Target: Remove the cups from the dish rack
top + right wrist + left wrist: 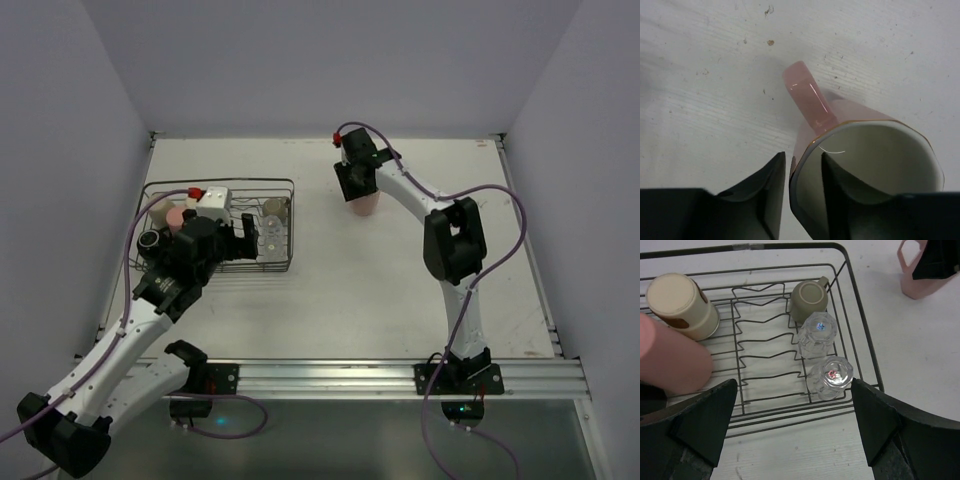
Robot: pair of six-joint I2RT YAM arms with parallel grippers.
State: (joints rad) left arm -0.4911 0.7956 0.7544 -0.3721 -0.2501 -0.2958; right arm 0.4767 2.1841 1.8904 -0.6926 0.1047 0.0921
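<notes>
Your left gripper hangs wide open, empty, over the dark wire dish rack holding two inverted clear glasses. Farther out, right gripper straddles the rim of the upright pink mug on the white table, nearly closed; contact unclear.

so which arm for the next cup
Left. The left gripper hangs open over the dish rack by the clear glasses; the right gripper sits apart, straddling the pink mug's rim.
</notes>
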